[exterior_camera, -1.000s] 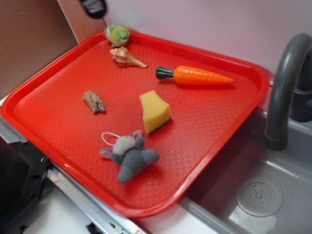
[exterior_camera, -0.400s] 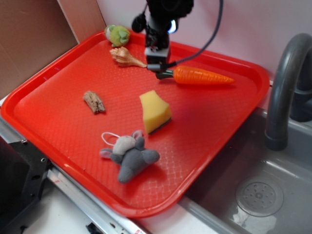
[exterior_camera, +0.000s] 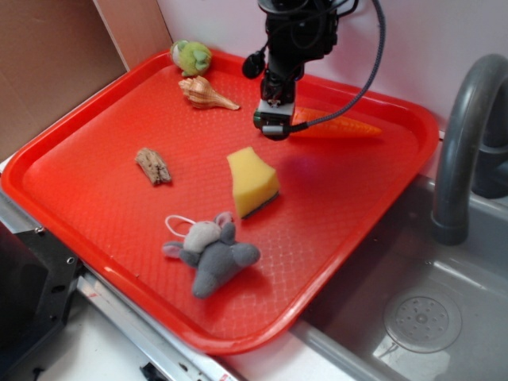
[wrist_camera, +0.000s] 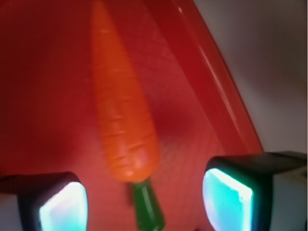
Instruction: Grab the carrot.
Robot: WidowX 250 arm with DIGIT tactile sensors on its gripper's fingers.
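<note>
The orange toy carrot (exterior_camera: 341, 125) lies on the red tray (exterior_camera: 95, 214) near its far right rim, point to the right; my arm hides its stem end in the exterior view. In the wrist view the carrot (wrist_camera: 122, 110) runs away from me, its green stem cap (wrist_camera: 147, 207) between my fingers. My gripper (exterior_camera: 274, 125) (wrist_camera: 144, 202) is open, low over the stem end, with one glowing pad (wrist_camera: 62, 207) on each side and clear gaps to the carrot.
On the tray lie a yellow sponge wedge (exterior_camera: 252, 182), a grey plush mouse (exterior_camera: 210, 252), a brown wood piece (exterior_camera: 153, 166), a shell (exterior_camera: 206, 94) and a green toy (exterior_camera: 190, 57). A grey faucet (exterior_camera: 464, 143) and sink (exterior_camera: 421, 309) stand to the right. A wall stands behind.
My gripper came into view from the top, then moved right and down over the carrot's stem end. The carrot and the other things have not moved.
</note>
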